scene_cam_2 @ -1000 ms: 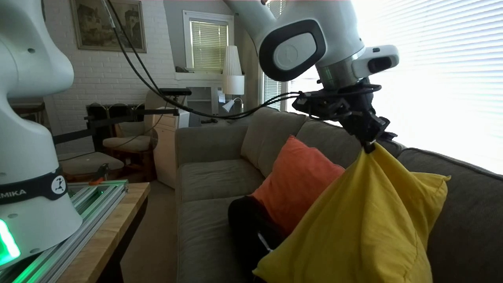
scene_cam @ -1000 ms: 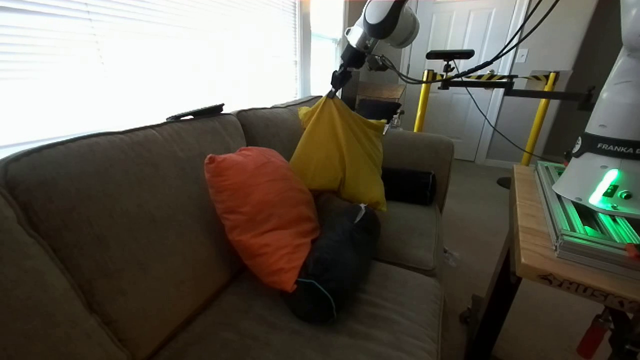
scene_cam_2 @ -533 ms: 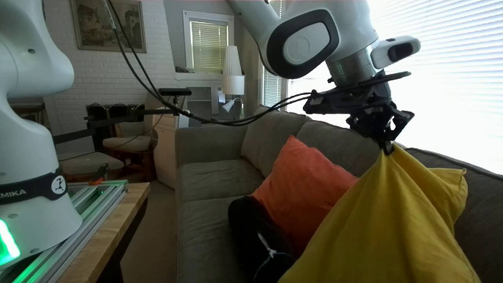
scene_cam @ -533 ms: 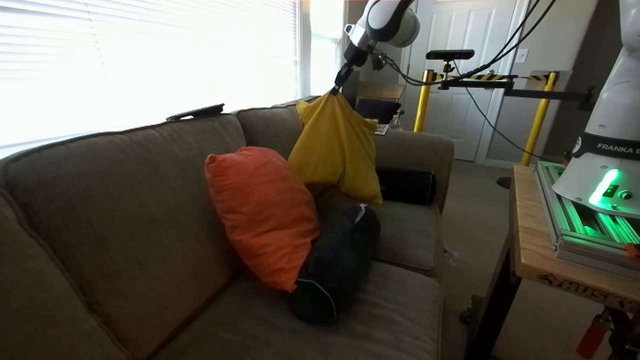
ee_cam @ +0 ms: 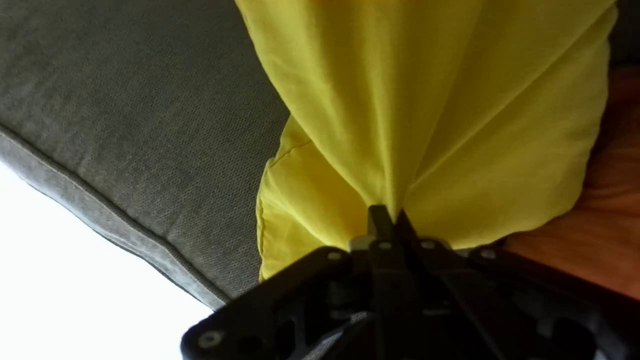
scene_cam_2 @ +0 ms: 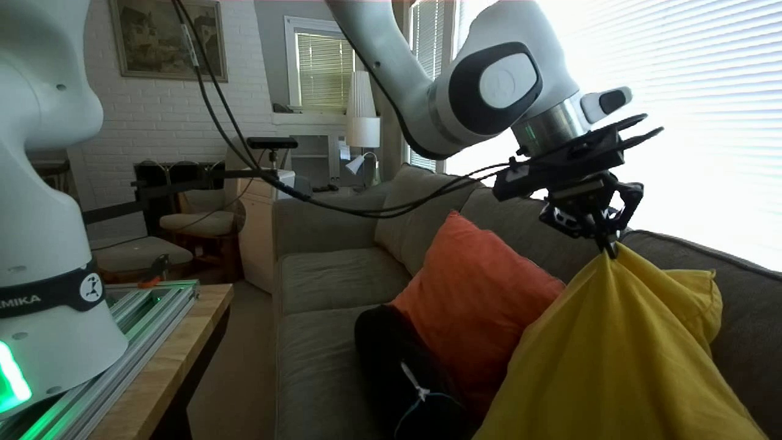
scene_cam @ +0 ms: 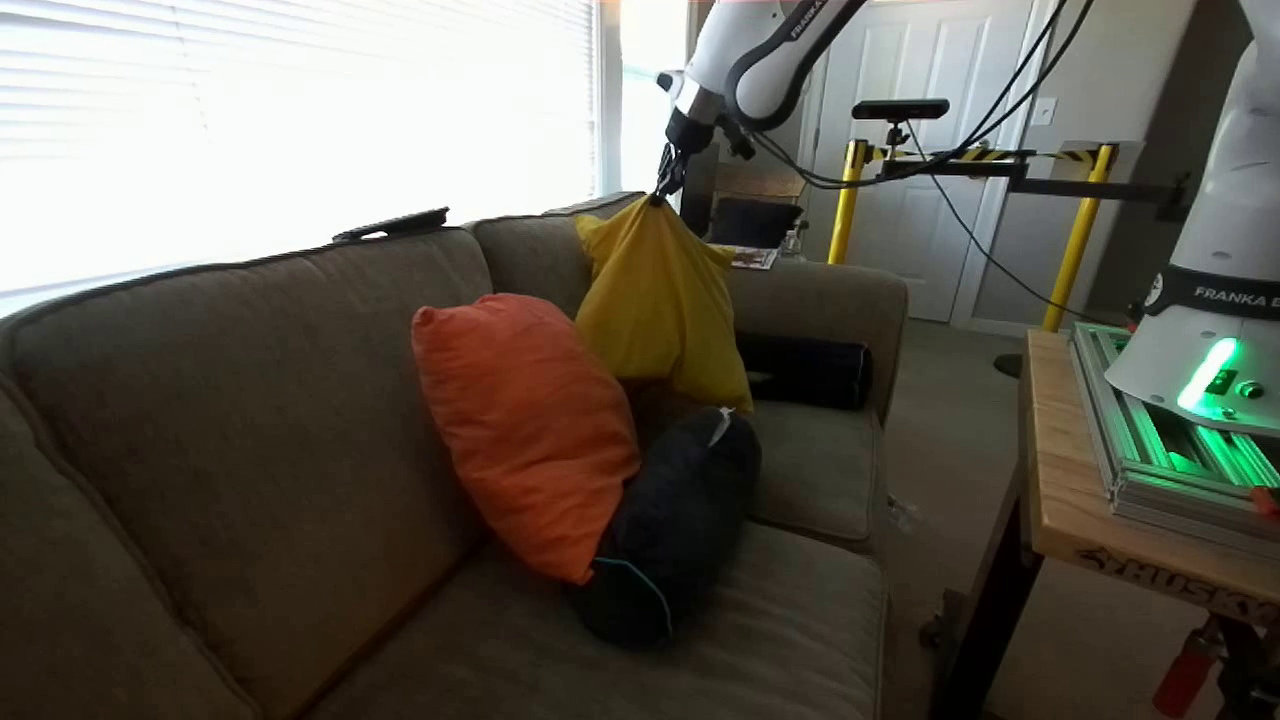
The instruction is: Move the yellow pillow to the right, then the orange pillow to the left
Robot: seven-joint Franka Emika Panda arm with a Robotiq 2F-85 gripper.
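Note:
My gripper [scene_cam: 658, 196] is shut on the gathered top of the yellow pillow [scene_cam: 662, 310], which hangs from it in front of the sofa's backrest. In an exterior view the gripper [scene_cam_2: 608, 249] pinches the yellow pillow [scene_cam_2: 617, 360], whose lower part is cut off by the frame. In the wrist view folds of the yellow pillow [ee_cam: 400, 115] run into the closed fingertips [ee_cam: 392, 220]. The orange pillow [scene_cam: 530, 430] leans on the backrest beside it; it also shows in an exterior view [scene_cam_2: 476, 293] and the wrist view [ee_cam: 595, 240]. Whether the yellow pillow touches the seat cannot be told.
A dark bolster [scene_cam: 680, 530] lies on the seat against the orange pillow. A second dark bolster [scene_cam: 815, 372] lies by the sofa's armrest [scene_cam: 830, 290]. A flat black object [scene_cam: 392, 225] rests on the backrest top. The robot stands on a wooden bench [scene_cam: 1050, 450].
The gripper and yellow pillow have shifted away from the orange pillow, rightward in an exterior view, and sunk slightly in the last half second. The orange pillow and bolsters have stayed put.

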